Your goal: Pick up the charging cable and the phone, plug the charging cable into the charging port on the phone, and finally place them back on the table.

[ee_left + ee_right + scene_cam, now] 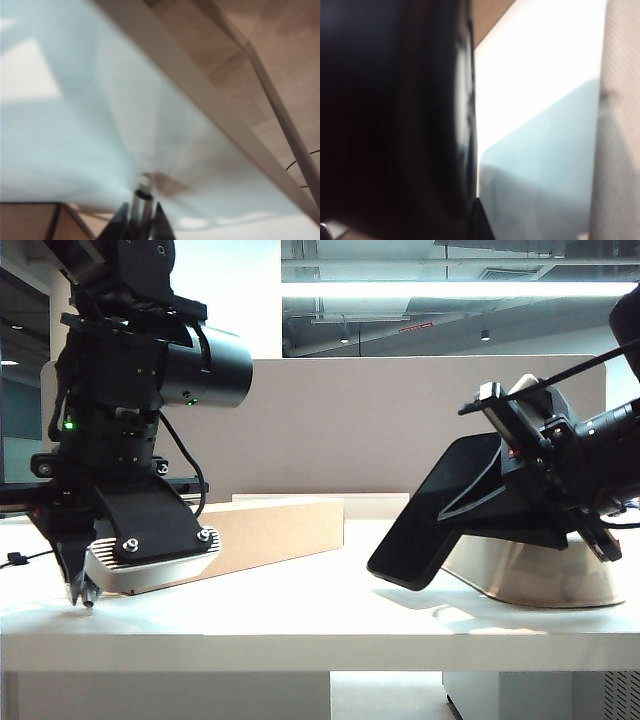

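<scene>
Low at the left of the table (330,612), my left gripper (80,592) has its tips down at the surface. Its two dark fingers (162,222) are closed on the silver plug (142,197) of the charging cable, and the plug's tip touches the white top. A bit of black cord (14,560) trails off to the left. At the right, my right gripper (462,502) is shut on the phone (425,522) and holds it tilted above the table, lower corner close to the surface. The phone (390,120) fills about the left half of the right wrist view. The charging port cannot be made out.
A long cardboard box (285,525) lies behind the left gripper. A shiny metal bowl (540,578) stands under the right arm. A grey partition (380,420) closes the back. The table's front edge (200,95) runs close to the left gripper, with wooden floor beyond it.
</scene>
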Controlling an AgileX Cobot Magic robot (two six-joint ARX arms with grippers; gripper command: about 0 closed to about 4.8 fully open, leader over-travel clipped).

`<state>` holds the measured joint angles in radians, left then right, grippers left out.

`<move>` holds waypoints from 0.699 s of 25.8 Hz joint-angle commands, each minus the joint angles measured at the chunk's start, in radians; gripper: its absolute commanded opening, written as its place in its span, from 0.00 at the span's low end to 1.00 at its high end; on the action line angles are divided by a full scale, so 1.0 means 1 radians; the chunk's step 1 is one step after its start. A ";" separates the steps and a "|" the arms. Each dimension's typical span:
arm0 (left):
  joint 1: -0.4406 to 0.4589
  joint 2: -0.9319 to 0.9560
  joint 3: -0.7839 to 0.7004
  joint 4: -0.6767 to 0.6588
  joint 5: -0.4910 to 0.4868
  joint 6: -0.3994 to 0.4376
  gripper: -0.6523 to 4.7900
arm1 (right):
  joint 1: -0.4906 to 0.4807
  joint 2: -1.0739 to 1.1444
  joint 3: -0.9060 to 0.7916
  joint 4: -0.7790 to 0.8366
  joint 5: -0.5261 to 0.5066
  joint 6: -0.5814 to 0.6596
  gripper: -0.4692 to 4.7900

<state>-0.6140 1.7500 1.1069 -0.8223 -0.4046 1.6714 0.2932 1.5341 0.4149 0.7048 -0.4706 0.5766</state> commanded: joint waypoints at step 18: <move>-0.016 -0.098 0.076 0.024 0.101 -0.279 0.11 | 0.000 -0.018 0.009 0.183 0.034 -0.006 0.07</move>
<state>-0.6277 1.6703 1.1618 -0.8036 -0.3595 1.4540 0.2932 1.5318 0.4152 0.8173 -0.4446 0.5762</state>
